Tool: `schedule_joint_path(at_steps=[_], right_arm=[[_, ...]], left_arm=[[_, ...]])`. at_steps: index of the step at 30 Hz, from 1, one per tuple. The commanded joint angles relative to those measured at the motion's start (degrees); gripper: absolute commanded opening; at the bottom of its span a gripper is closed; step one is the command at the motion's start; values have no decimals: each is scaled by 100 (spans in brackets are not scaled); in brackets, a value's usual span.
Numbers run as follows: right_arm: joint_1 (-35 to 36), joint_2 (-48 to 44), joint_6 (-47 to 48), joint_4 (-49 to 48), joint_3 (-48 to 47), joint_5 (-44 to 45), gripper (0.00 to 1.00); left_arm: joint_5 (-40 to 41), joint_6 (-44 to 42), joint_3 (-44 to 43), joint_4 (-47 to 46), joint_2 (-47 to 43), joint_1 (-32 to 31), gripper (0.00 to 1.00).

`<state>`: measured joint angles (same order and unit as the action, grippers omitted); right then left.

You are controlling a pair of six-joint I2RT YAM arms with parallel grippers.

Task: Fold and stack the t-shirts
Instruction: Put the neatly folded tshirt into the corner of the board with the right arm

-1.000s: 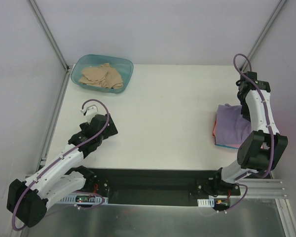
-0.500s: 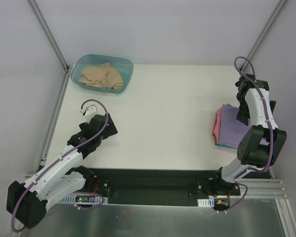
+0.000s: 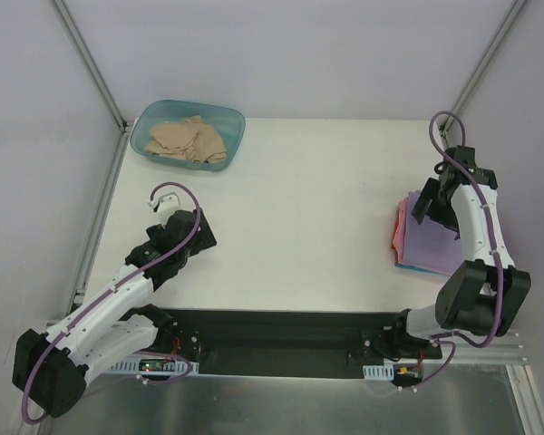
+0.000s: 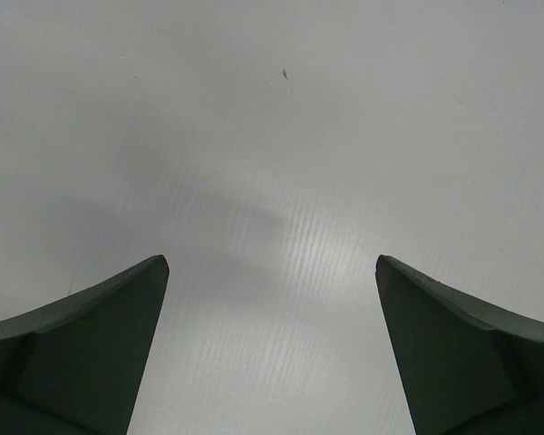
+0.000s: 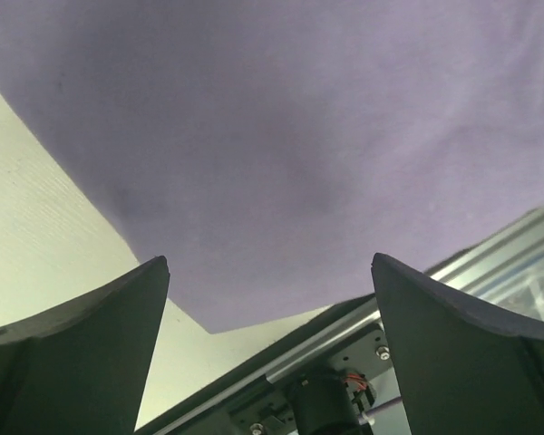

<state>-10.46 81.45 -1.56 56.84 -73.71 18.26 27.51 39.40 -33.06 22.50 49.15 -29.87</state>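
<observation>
Lavender t-shirt (image 3: 432, 243) folded flat atop pink t-shirt (image 3: 399, 232), smooth

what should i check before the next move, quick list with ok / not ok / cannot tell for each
1. Right gripper empty and open: ok, nothing sits between its fingers above the lavender t-shirt.
2. Left gripper empty and open: ok, only bare table lies under it.
3. Lavender t-shirt folded and on top of the pink t-shirt: ok, pink edge shows along the stack's left side.
4. Stack squared up: cannot tell, the right arm covers part of it.
5. Tan t-shirt folded: not ok, it lies crumpled in the teal tub.
6. Path from left gripper to tub free: ok, nothing lies between them.
</observation>
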Motion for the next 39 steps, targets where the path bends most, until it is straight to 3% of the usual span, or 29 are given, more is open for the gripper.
schedule_joint_path(at_steps=[1, 4, 13, 20, 26, 33, 39], right_arm=[[-376, -68, -169, -550, 374, -533, 97], [-676, -42, -151, -876, 646, -1078, 97], [-730, 134, -72, -1219, 903, -1281, 97], [-677, -918, -11, -1201, 832, -1579, 97], [525, -2017, 297, -1658, 1218, -1738, 97], [2335, -2836, 183, -3186, 2369, -1949, 97], [2970, -2986, -186, -4329, 3300, -2063, 97]], left_arm=[[62, -37, -52, 9, -151, 69, 99], [44, -37, -52, 9, -186, 69, 100], [-61, -81, -122, 26, -221, 78, 99], [-175, -81, -350, 236, -476, 86, 99], [-710, -73, -649, 448, -485, 86, 99], [-1360, -73, -755, 492, -511, 86, 99], [-1433, 76, -535, 483, -739, 86, 99]])
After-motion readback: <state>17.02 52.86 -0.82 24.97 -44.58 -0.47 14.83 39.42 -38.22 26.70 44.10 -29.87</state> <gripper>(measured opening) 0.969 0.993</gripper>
